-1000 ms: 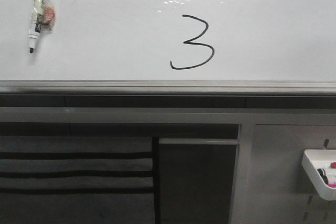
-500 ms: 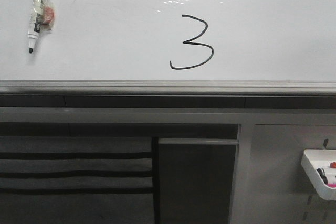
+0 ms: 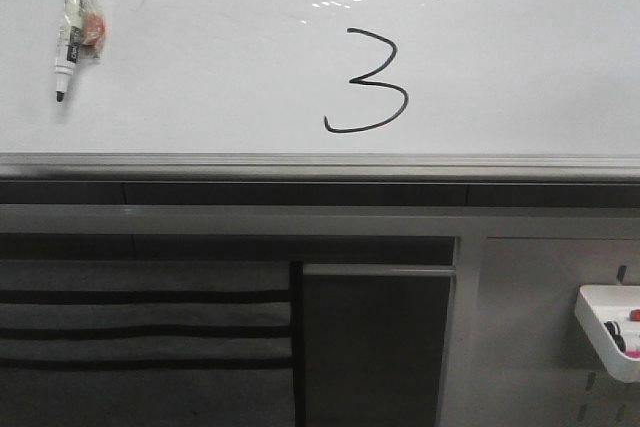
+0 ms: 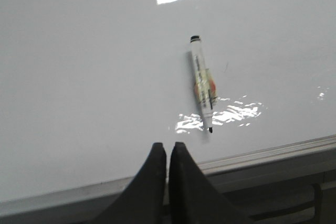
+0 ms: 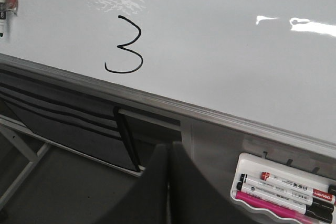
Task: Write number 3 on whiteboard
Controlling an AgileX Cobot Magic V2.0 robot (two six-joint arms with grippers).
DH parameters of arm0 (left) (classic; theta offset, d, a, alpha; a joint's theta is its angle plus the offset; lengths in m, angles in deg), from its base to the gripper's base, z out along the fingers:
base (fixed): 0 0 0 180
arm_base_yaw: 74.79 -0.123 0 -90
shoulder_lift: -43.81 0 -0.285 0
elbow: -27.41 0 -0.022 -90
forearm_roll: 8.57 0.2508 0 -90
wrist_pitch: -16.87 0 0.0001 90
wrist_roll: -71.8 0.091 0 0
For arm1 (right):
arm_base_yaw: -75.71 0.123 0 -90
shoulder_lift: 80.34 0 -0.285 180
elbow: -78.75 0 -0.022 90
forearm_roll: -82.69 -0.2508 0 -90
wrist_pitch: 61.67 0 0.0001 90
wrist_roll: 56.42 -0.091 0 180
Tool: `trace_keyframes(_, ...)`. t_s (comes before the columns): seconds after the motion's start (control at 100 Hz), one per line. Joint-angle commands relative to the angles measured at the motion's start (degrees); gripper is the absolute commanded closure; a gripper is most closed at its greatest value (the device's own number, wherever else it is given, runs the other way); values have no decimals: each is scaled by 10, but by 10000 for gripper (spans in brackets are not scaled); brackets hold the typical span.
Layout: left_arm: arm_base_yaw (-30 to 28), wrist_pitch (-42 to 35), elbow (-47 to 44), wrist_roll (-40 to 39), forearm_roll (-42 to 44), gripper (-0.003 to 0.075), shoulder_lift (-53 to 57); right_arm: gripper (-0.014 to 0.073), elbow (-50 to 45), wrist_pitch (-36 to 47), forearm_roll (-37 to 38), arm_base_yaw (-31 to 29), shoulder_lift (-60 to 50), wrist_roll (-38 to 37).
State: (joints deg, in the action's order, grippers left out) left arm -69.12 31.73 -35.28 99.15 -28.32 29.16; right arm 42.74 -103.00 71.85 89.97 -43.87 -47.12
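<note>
Grey pegboard panel [image 3: 540, 327] — white tray [image 3: 608, 332] of markers — overhead-light glare.

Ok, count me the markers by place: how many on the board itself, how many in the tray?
Marker on the whiteboard: 1, the uncapped marker, tip down.
Markers in the white tray: 4 showing in the right wrist view, a red-capped one, two black ones, a pink one.
Total: 5 markers.

number 3 [image 3: 365, 82]: black, complete | whiteboard [image 3: 200, 57]: glossy white, near lower frame
</note>
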Motion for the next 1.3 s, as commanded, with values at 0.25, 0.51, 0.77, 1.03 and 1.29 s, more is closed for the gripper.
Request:
trace_keyframes(0.25, -17, -127, -99, -309, 228, 739, 67, 668, 13, 46, 0, -4, 2, -1)
trace_keyframes(0.51, -19, -182, -151, -327, 208, 739, 90, 668, 13, 45, 0, -4, 3, -1)
trace_keyframes(0.77, -20, -183, -151, -327, 211, 739, 90, 668, 13, 44, 0, -4, 3, -1)
trace_keyframes(1.03, -20, -183, -151, -327, 211, 739, 90, 668, 13, 44, 0, -4, 3, -1)
trace_keyframes(1.29, -20, -183, -151, -327, 211, 739, 90, 668, 13, 44, 0, -4, 3, -1)
